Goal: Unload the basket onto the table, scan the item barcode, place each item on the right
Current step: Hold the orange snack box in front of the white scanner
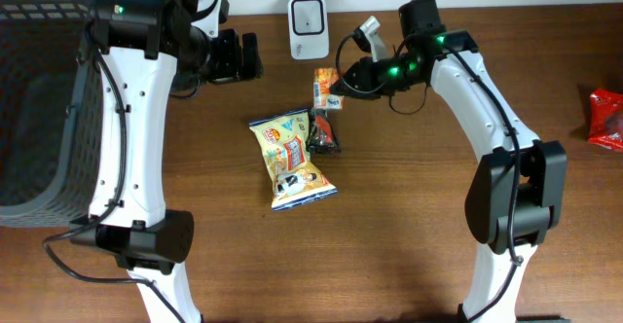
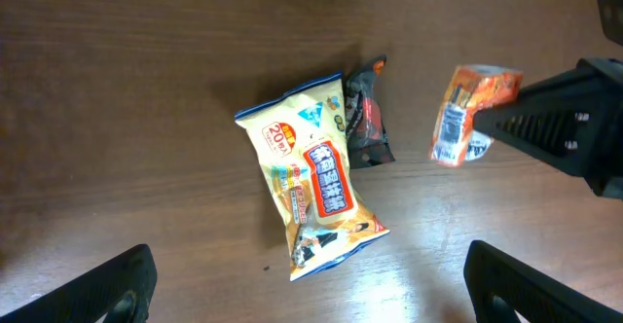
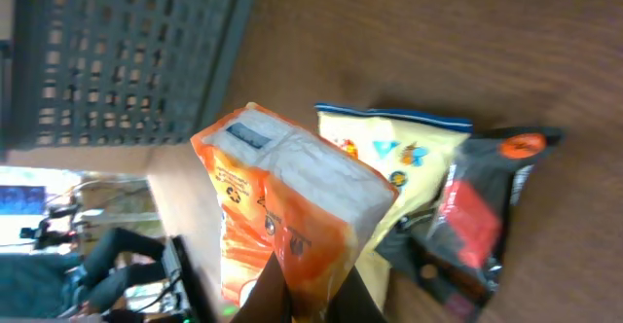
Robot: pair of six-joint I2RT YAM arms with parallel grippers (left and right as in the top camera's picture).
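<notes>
Orange packet [image 1: 325,87] clenched in right gripper [image 1: 336,89], left gripper [image 1: 237,57] released, tabletop [image 1: 409,250] open along front

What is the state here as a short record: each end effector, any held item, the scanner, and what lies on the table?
Right end effector: shut on small orange foil snack packet
Left end effector: open, empty
Scanner: white boxy barcode scanner, far table edge, just beyond the packet
On table: yellow plastic snack bag, small black wrapper against its edge
Elsewhere: grey mesh plastic basket left, red packet far right
</notes>
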